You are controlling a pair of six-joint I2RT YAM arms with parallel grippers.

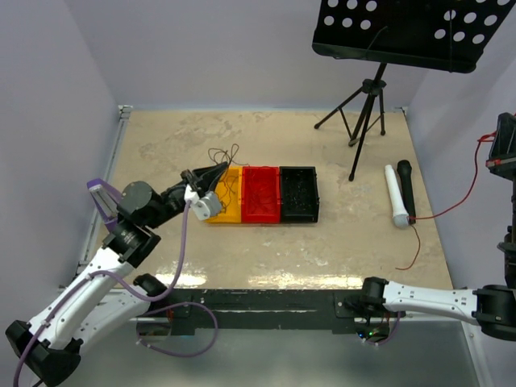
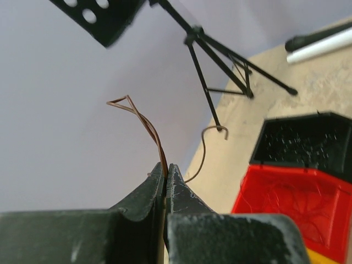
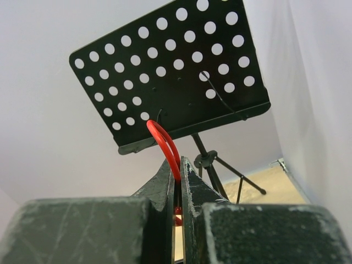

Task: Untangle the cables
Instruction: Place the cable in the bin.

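Jaws pinch tight: the left gripper [image 2: 166, 168] holds one brown wire [image 2: 148, 129], the right gripper [image 3: 177, 165] one red wire [image 3: 165, 142]. Three bins touch in a row: yellow bin [image 1: 226, 218], red bin [image 1: 260, 219] holding red strands [image 2: 291, 204], black bin [image 1: 299, 219].

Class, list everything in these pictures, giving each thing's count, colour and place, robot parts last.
table: one, beige, beneath everything.
bins: three, yellow, red, black, touching row, mid-table.
music stand: one, black, far right.
cylinders: two, white and black, side by side, right side.
red cord: one, beside cylinders, towards right edge.
brown wire: one, thin, in left jaws.
red wire: one, looped, in right jaws.
purple hose: one seen, near left.
arms: two, white-black, near edge.
left jaws: shut on brown wire.
right jaws: shut on red wire.
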